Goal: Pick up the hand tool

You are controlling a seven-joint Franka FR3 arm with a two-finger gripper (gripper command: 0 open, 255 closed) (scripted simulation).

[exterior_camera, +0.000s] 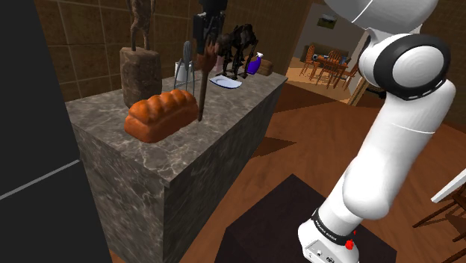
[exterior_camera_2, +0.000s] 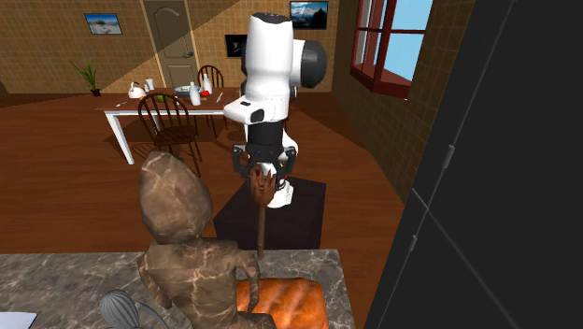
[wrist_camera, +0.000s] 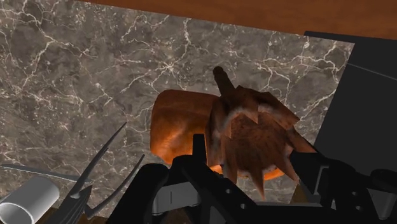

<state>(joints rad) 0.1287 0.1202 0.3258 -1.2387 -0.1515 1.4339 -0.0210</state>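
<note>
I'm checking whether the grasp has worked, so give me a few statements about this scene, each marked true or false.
1. The pincer is shut on the brown hand tool. True.
2. The hand tool lies flat on the counter. False: it hangs nearly upright, with its head in the pincer and its shaft pointing down.
3. A bread loaf lies on the counter beside the tool's shaft. True.
4. The counter top is bare wood. False: it is grey and veined like marble.
5. The bread loaf sits on a plate. False: it lies straight on the counter.
</note>
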